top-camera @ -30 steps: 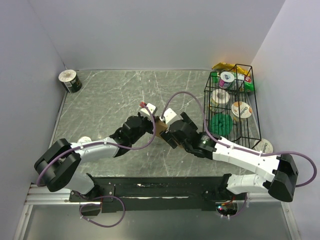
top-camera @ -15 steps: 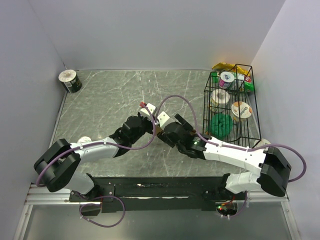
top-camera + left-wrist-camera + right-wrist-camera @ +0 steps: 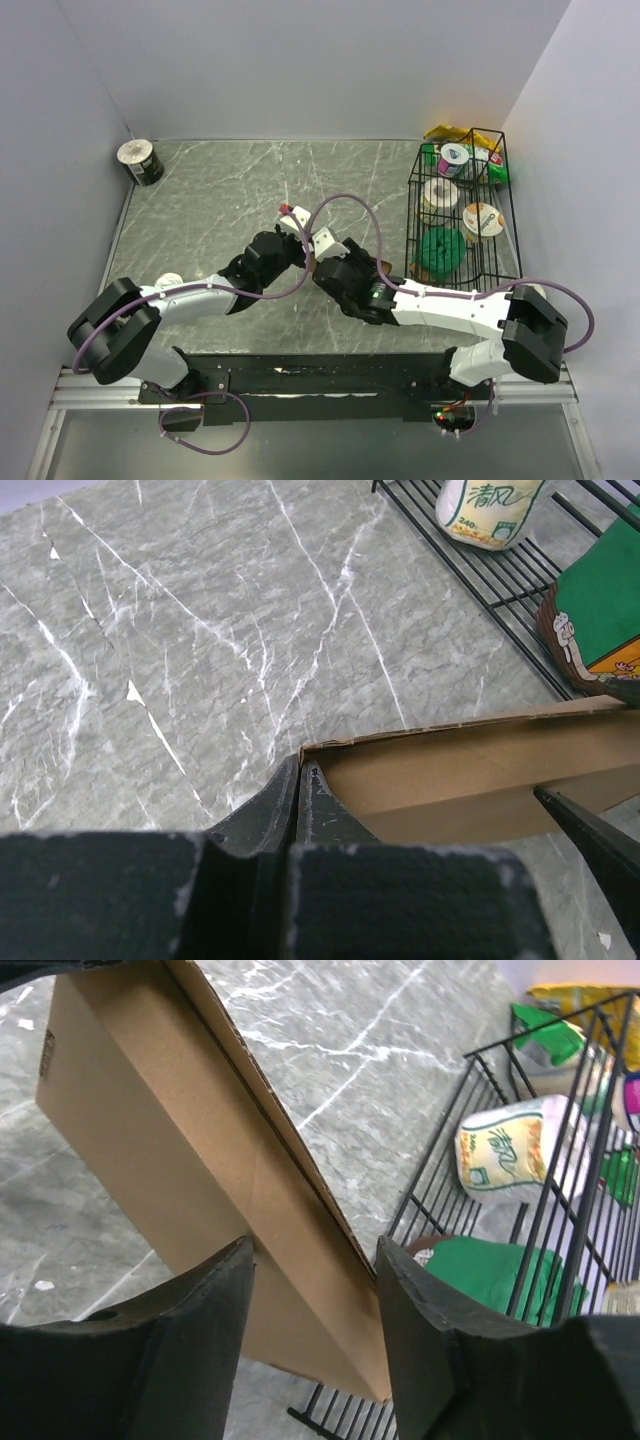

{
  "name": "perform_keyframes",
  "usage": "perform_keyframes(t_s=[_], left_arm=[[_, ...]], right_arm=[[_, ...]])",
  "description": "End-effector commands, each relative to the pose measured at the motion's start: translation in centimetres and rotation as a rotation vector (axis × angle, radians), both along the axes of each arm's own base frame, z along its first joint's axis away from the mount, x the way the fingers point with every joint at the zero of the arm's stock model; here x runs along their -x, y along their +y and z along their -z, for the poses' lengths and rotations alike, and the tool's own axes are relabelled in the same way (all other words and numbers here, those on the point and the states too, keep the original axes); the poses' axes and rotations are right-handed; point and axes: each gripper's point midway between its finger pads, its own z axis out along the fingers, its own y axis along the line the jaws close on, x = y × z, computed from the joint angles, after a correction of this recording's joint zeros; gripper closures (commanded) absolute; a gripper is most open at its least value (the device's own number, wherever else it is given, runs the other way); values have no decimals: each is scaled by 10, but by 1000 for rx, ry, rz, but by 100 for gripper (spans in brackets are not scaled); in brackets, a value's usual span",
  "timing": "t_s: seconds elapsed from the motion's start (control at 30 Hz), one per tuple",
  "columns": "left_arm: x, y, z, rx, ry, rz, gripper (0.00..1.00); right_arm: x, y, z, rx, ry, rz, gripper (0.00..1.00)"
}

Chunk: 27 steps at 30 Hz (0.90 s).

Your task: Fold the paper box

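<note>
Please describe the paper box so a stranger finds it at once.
On the grey marble table, look at the middle, where both arms meet. The paper box is right there: plain brown, long and thin, unlike the colourful packages in the black wire basket.

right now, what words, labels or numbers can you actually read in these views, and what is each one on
"清风" in green, on the white pack in the wire basket.
"240" under it on the same pack; the rest of that line is too small to read.
Cups in the basket and the can in the far left corner: labels too small to read.
Paper box: no print visible.
</note>
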Motion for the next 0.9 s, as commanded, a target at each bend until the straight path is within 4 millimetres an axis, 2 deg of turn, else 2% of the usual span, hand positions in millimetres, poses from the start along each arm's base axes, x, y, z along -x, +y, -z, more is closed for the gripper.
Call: perform_keyframes(t_s=[0.0,0.07,0.1,0.17,0.2,0.27,0.3,0.4,0.43,0.5,0.6,0.7,0.73,0.8,0.87], left_arm=[[33,18,71,-170,213,48,94],[35,19,69,-161,213,49,84],[36,18,67,-154,209,50,73],[38,20,61,-137,201,49,65],[38,21,59,-131,198,46,53],[40,23,53,-119,185,45,43],[41,24,51,-115,183,44,35],[45,29,45,-101,175,43,24],[46,30,39,-87,164,41,21],[50,32,39,-76,176,44,17],[53,34,25,-25,173,46,12],[52,38,12,40,201,47,11],[44,45,8,62,210,19,10],[41,43,0,121,260,30,8],[27,45,-14,174,279,7,7]], right_arm=[[10,-17,25,67,29,74,44],[12,-17,29,58,36,87,46],[13,-17,30,56,38,92,47],[14,-19,32,52,42,112,48],[15,-19,33,51,43,115,48],[15,-20,34,45,47,136,49],[16,-20,35,45,49,138,50],[17,-21,38,38,57,152,50],[17,-21,39,36,60,154,50],[18,-22,40,39,61,161,50],[18,-23,41,40,61,170,50],[19,-23,40,26,60,169,50],[18,-22,38,9,56,167,50],[19,-22,37,-3,57,157,50],[19,-22,35,-19,56,154,50]])
